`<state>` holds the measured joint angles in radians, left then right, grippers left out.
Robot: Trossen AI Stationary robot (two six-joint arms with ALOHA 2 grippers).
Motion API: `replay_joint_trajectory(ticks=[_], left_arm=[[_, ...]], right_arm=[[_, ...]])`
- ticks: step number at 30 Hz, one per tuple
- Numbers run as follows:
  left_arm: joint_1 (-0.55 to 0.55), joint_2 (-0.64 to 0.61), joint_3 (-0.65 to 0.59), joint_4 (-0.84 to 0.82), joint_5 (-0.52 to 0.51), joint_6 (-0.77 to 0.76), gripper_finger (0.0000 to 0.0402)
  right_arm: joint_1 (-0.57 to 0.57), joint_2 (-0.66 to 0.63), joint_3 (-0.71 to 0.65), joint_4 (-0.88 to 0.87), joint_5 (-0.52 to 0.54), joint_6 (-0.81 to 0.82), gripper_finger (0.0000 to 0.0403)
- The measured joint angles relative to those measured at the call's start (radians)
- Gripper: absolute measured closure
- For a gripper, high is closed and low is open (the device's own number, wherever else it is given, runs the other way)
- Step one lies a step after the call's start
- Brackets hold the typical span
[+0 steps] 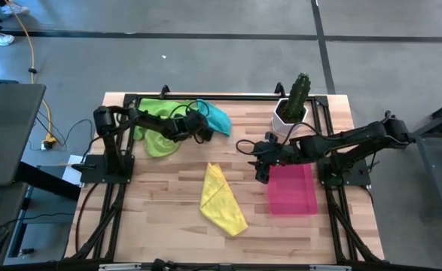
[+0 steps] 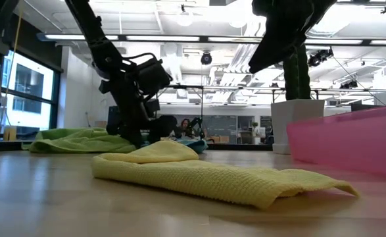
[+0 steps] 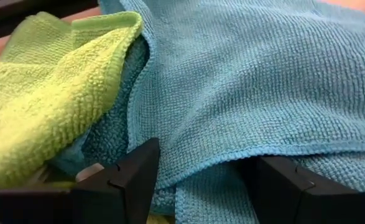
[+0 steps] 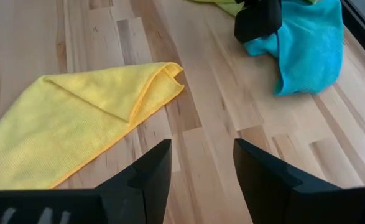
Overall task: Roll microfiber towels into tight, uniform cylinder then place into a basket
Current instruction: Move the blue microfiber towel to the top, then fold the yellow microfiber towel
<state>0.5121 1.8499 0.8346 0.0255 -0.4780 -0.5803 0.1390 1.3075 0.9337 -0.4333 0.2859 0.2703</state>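
A teal towel (image 1: 217,119) lies crumpled at the table's far middle, its left part against a lime green towel (image 1: 159,128) heaped at the far left. My left gripper (image 1: 204,129) is at the teal towel's left edge, open, with teal cloth (image 3: 244,93) filling the gap between its fingers. A yellow towel (image 1: 222,199), partly folded, lies flat on the table's middle. The pink basket (image 1: 293,190) sits right of it. My right gripper (image 1: 262,167) hovers open over bare wood between the yellow towel and the basket. My left gripper stands with its open fingers (image 3: 135,177) against the teal towel's hemmed edge (image 3: 232,155), which runs across the gap and hides the right fingertip. The fingers slant down from the table's left. The towel lies slack on the table and partly under the green towel (image 3: 51,93).
A white pot with a green cactus (image 1: 294,102) stands at the far right, just behind the basket. A black frame rail (image 1: 228,96) runs along the table's far edge. Bare wood lies along the near edge and around the yellow towel (image 4: 76,124).
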Motion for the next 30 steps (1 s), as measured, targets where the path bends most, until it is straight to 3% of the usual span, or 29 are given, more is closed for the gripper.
replay_joint_trajectory(ticks=[7, 13, 15, 19, 30], left_arm=[[-0.028, -0.178, 0.064, -0.108, 0.170, 0.143, 0.0193], [-0.116, -0.319, 0.065, -0.173, 0.547, 0.450, 0.0193], [-0.158, -0.331, 0.064, -0.185, 0.631, 0.534, 0.0193], [-0.238, -0.319, 0.064, -0.173, 0.657, 0.625, 0.0193], [-0.351, -0.087, 0.065, -0.056, 0.651, 0.731, 0.0193]], right_arm=[[0.000, 0.000, 0.000, 0.051, 0.000, 0.001, 0.0238], [0.000, 0.000, 0.000, 0.086, 0.000, -0.001, 0.0238], [0.000, 0.000, 0.000, 0.087, 0.000, -0.007, 0.0238], [0.000, 0.002, 0.000, 0.088, 0.000, -0.009, 0.0238], [0.002, 0.133, 0.000, 0.097, -0.006, -0.009, 0.0238]])
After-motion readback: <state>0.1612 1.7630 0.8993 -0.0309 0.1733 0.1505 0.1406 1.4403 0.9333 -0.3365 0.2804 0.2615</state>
